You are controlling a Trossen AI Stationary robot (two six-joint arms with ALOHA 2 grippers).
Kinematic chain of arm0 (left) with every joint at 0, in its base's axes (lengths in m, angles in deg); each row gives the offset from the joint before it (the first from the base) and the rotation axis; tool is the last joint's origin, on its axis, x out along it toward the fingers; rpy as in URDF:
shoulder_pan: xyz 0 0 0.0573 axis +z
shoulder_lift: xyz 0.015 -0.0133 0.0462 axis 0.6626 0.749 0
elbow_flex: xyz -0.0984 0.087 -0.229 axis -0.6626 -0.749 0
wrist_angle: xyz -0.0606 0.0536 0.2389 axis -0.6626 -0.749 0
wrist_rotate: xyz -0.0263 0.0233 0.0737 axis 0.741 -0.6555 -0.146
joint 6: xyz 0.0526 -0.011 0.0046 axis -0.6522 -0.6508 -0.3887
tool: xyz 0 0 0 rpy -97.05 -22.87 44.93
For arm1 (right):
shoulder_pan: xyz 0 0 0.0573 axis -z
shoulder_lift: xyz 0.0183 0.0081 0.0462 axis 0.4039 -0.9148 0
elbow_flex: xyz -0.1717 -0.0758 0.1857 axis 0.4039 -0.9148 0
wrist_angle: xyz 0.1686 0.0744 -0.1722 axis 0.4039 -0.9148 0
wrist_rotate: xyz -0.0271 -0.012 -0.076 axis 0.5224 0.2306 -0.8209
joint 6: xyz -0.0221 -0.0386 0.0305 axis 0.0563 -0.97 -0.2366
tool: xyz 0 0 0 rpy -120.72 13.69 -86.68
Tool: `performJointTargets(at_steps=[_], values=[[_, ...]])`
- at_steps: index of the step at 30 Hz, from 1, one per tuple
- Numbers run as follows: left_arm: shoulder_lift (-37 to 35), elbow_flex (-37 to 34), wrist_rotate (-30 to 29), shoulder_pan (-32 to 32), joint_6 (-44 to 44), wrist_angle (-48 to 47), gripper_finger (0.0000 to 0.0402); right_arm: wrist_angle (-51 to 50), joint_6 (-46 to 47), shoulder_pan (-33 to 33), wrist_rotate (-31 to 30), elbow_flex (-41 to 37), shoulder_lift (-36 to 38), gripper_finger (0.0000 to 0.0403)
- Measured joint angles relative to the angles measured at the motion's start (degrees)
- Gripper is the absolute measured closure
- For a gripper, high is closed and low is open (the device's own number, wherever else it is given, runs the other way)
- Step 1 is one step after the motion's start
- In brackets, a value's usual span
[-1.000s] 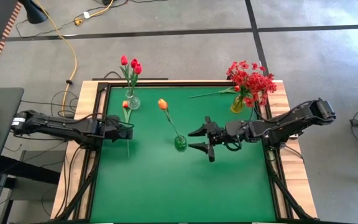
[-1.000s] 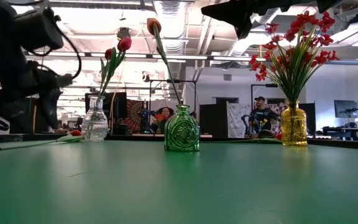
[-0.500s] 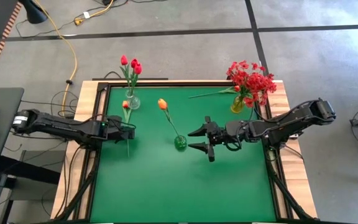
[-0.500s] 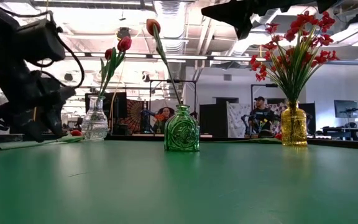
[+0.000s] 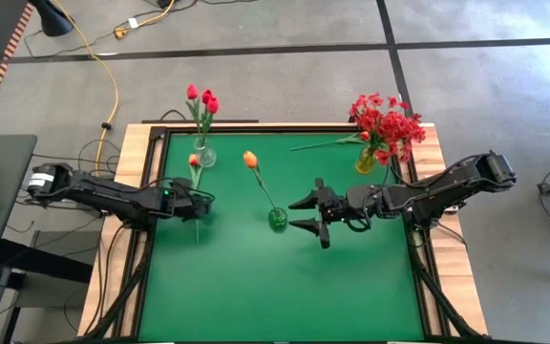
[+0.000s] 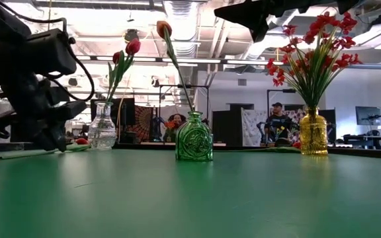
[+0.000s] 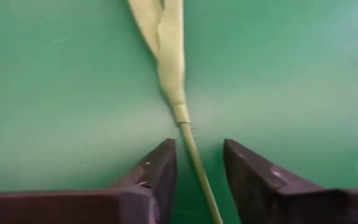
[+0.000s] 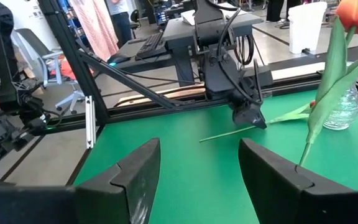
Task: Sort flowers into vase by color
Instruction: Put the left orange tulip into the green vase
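- Left of the round green glass bottle vase, the left gripper sits low on the green felt table, fingers parted either side of the thin green stem of a red tulip lying flat, not yet closed on it.
- The green vase holds one orange tulip.
- Just right of that vase, the right gripper hovers, spread wide and empty.

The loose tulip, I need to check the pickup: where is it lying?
The loose tulip lies flat at the table's left side, just below the clear vase, its stem between the open left gripper.
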Motion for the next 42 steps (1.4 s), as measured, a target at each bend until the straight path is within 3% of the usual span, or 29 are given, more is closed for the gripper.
performJointTargets(at_steps=[6,8,15,25,36,39,42], values=[[-2.7,1.0,1.1,-0.2,2.6,-4.5,0.0381,0.0,0.0,0.0,0.1,0.0,0.0,0.0159],[-3.6,1.0,1.8,-0.2,2.7,-5.2,0.0394,0.0,0.0,0.0,0.1,0.0,0.0,0.0159],[-9.6,1.3,3.3,-0.3,4.9,-10.2,0.0400,0.0,0.0,0.0,0.1,0.0,0.0,0.0159],[-20.4,8.9,-3.4,-0.3,3.4,-19.6,0.0401,0.0,0.0,0.0,0.2,0.0,0.0,0.0159],[-26.3,19.7,-16.1,-0.3,3.2,-31.3,0.0401,0.0,-0.1,0.0,0.2,0.0,0.0,0.0159],[-27.2,22.1,-20.5,-0.3,1.7,-30.3,0.0402,0.0,-0.1,0.0,0.2,0.0,0.0,0.0159],[-27.4,24.4,-23.5,-0.3,-6.5,-24.1,0.0401,0.0,-0.1,0.0,0.2,0.0,0.0,0.0159]])
